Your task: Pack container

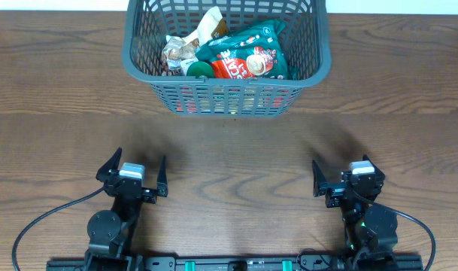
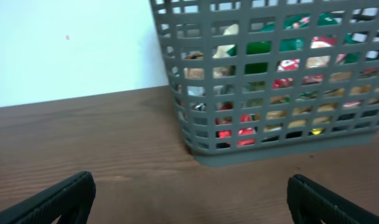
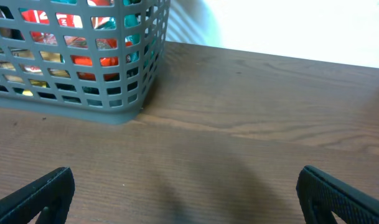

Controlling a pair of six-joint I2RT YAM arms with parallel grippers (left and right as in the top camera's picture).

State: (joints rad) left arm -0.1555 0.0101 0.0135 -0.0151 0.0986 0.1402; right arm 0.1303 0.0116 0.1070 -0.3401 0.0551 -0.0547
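Note:
The container (image 1: 142,71), a large dark gray mesh basket, stands at the far middle of the table. It holds a green snack bag (image 1: 247,47), a beige wrapped pack (image 1: 185,47) and other packets. It also shows in the left wrist view (image 2: 195,140) and the right wrist view (image 3: 124,109). My left gripper (image 1: 134,172) is open and empty at the near left, fingers wide apart (image 2: 189,199). My right gripper (image 1: 341,175) is open and empty at the near right (image 3: 186,196). Both are well short of the basket.
Bare brown wood table (image 1: 229,150) lies between the grippers and the basket. A white wall rises behind the table's far edge (image 3: 289,25). Black cables trail from both grippers at the near edge.

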